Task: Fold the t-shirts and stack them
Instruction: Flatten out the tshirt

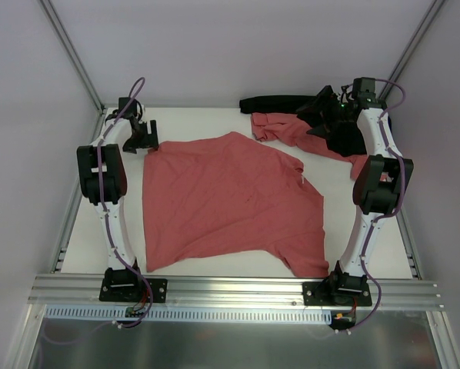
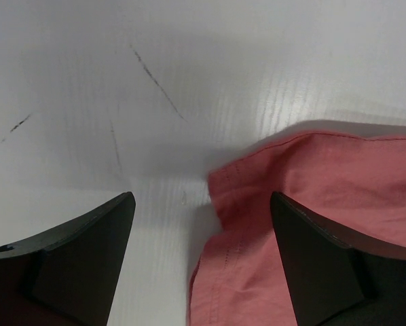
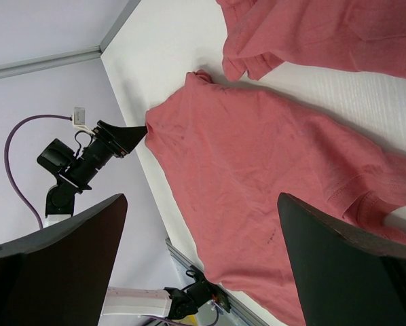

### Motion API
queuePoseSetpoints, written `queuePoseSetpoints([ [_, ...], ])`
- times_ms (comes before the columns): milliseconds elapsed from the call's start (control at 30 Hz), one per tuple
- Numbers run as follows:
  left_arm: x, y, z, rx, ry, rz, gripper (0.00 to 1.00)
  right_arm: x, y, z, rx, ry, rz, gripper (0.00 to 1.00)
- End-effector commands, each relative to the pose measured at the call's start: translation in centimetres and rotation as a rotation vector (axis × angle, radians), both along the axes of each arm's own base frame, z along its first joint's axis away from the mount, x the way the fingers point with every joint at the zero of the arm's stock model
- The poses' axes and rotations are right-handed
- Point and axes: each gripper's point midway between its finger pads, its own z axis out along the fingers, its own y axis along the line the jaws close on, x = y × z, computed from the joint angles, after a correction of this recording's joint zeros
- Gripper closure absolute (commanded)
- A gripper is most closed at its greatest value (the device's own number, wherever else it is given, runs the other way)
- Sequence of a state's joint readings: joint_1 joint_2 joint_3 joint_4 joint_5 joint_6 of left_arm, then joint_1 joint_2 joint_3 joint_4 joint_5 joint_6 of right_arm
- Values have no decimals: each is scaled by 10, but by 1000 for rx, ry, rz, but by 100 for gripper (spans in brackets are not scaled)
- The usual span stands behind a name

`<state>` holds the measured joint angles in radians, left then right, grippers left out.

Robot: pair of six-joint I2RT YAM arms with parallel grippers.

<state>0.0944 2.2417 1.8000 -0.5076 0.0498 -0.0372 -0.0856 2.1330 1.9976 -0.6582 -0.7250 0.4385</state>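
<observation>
T-shirt corner (image 2: 225,182) lies lower right, seemingly against one finger of the parted left gripper (image 2: 203,198); right gripper (image 3: 201,197), also parted, is farther

The right gripper (image 3: 201,198) gaped toward a spread t-shirt (image 3: 257,176) on the white table (image 3: 163,42); the left gripper (image 3: 139,132) sat at its corner; a crumpled t-shirt (image 3: 311,34) lay just beside

1. The left arm (image 1: 107,184) reaches forward with its elbow raised.
2. The left pincer (image 1: 141,137) points down at the far left, jaws wide apart.
3. The right arm (image 1: 376,177) stretches to the far right corner.
4. The right pincer (image 1: 321,111) is turned leftward, jaws spread wide.
</observation>
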Motion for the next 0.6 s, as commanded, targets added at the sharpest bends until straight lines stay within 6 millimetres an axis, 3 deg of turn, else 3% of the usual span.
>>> queuePoseSetpoints([
  [0,-2,-7,4,7,1,-11,18,0,-1,40,31,-93,8,1],
  [233,-4,-13,-3,2,19,-15,19,0,-4,42,35,-94,-3,1],
  [567,-6,-18,-10,-16,38,-17,50,0,-5,43,42,-97,-4,0],
])
